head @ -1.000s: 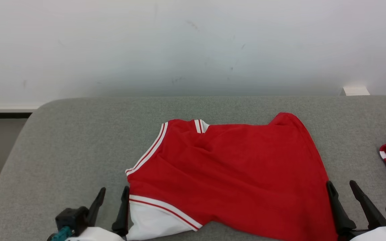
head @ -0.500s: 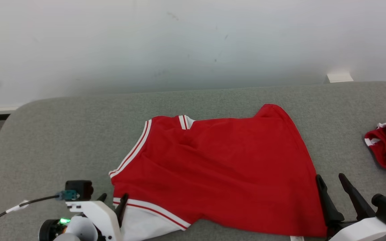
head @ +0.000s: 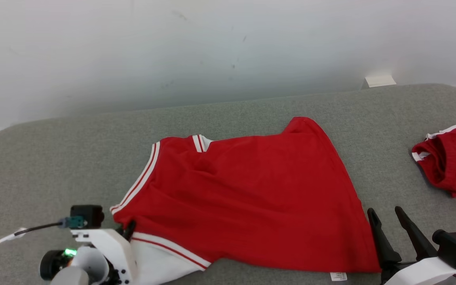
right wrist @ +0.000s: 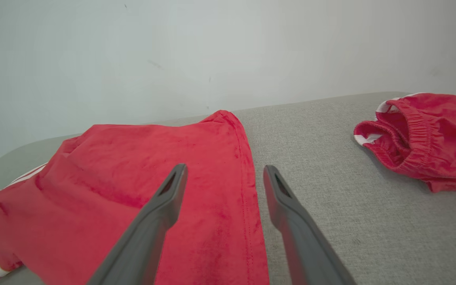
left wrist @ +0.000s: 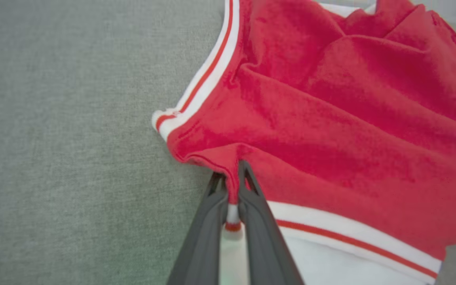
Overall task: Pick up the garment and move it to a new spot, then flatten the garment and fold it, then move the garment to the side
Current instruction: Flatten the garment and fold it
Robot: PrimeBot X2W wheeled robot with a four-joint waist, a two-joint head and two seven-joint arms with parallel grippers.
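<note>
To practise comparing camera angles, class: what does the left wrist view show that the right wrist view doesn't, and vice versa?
Left wrist view: the left gripper shut on the edge of the red jersey with white-striped trim. Right wrist view: the right gripper open at that jersey's side hem, and crumpled red shorts with an elastic waistband. Both: the jersey on the grey fabric surface.

Pad (head: 54, 166): heathered mid-grey weave, no pattern. Garment (head: 247, 198): solid red, with white-red-white striped trim on the collar and armhole. There's a plain white panel below a striped band, towards the pad's near edge. Second garment (head: 453, 158) at the pad's right edge: same red, white trim. Wall (head: 212, 51): off-white, a few dark specks. My left gripper (left wrist: 230, 174) and right gripper (head: 384, 209): dark grey, almost black.
</note>
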